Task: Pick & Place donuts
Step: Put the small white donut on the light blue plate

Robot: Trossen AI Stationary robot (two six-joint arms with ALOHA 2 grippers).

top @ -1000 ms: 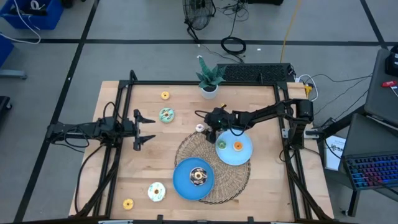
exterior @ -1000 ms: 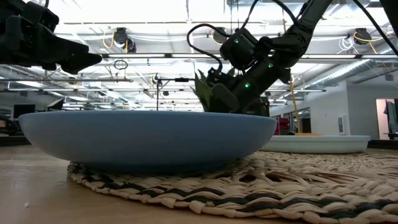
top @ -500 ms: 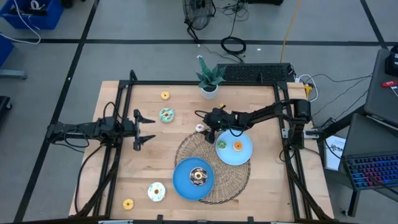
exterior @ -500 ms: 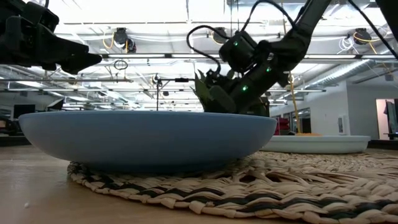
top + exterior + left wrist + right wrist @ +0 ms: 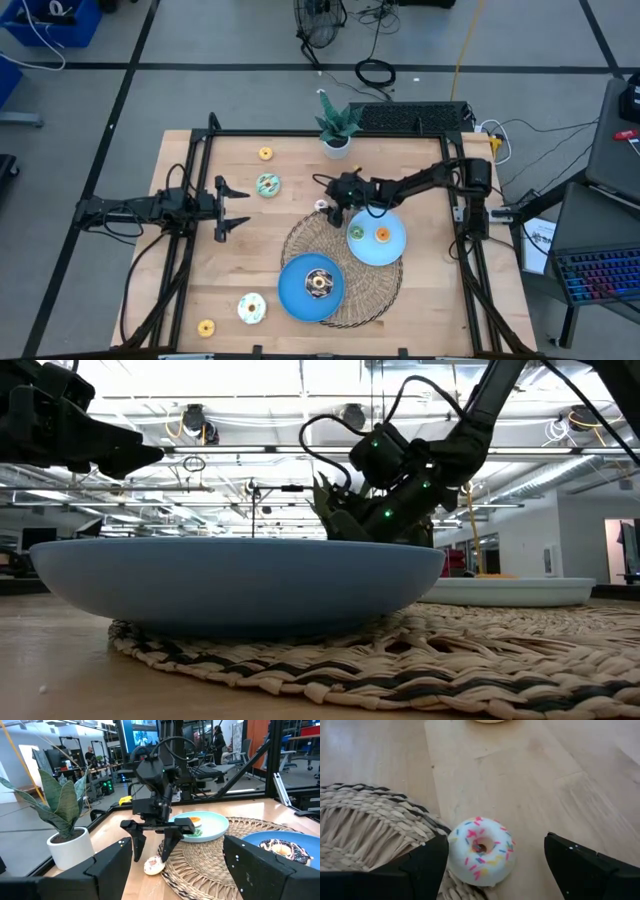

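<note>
A white donut with sprinkles (image 5: 481,851) lies on the wood and leans on the edge of the woven mat (image 5: 365,825); it also shows in the high view (image 5: 321,206). My right gripper (image 5: 331,208) is open and low over it, one finger on either side, as the left wrist view (image 5: 150,856) shows. My left gripper (image 5: 240,207) is open and empty at the table's left. A teal donut (image 5: 267,185), an orange one (image 5: 265,153), a cream one (image 5: 251,308) and a yellow one (image 5: 206,327) lie on the table.
A light blue plate (image 5: 392,250) on the mat holds a green donut (image 5: 356,232) and an orange donut (image 5: 382,235). A darker blue plate (image 5: 296,295) holds a chocolate donut (image 5: 318,284). A potted plant (image 5: 337,128) stands at the far edge.
My right gripper has gone a little toward the table's left and down, closer to the white donut, and stays open. The donut has not moved.
</note>
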